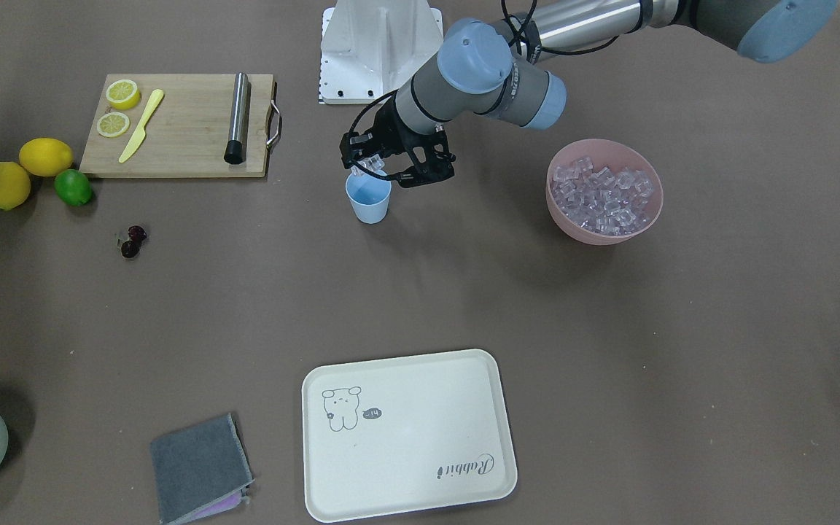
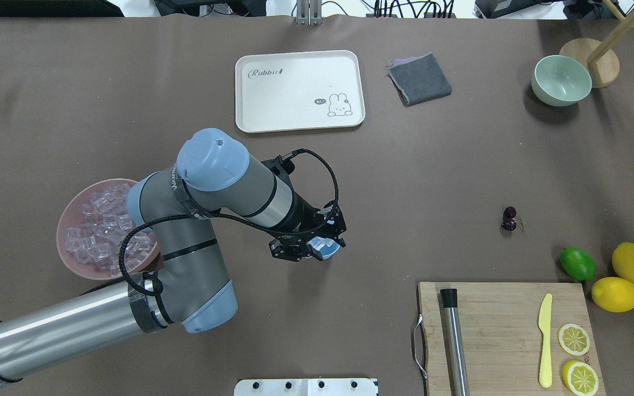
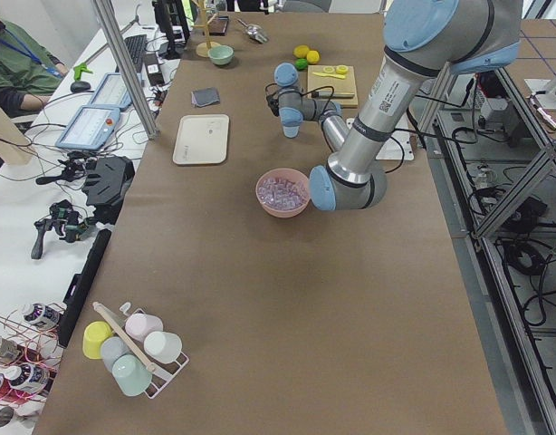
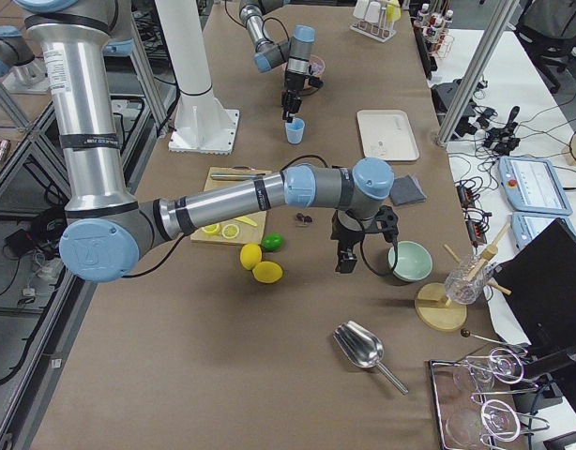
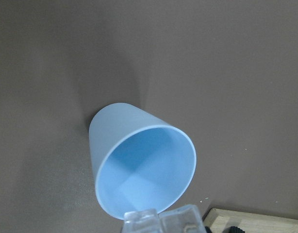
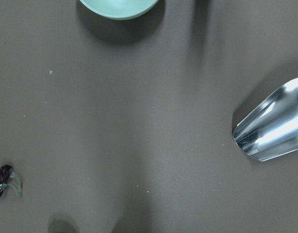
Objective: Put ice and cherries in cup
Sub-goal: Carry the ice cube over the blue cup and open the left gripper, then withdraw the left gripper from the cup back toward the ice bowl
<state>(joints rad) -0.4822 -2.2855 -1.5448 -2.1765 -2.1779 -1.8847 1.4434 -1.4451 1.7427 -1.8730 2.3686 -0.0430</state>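
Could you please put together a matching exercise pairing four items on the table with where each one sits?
Things:
1. cup
2. cherries
3. yellow knife
4. heap of ice

Places:
A. on the cutting board
B. in the pink bowl
C. just below the left hand, which holds an ice cube
D. on the bare table, near the lime

Pairs: 1-C, 2-D, 3-A, 4-B
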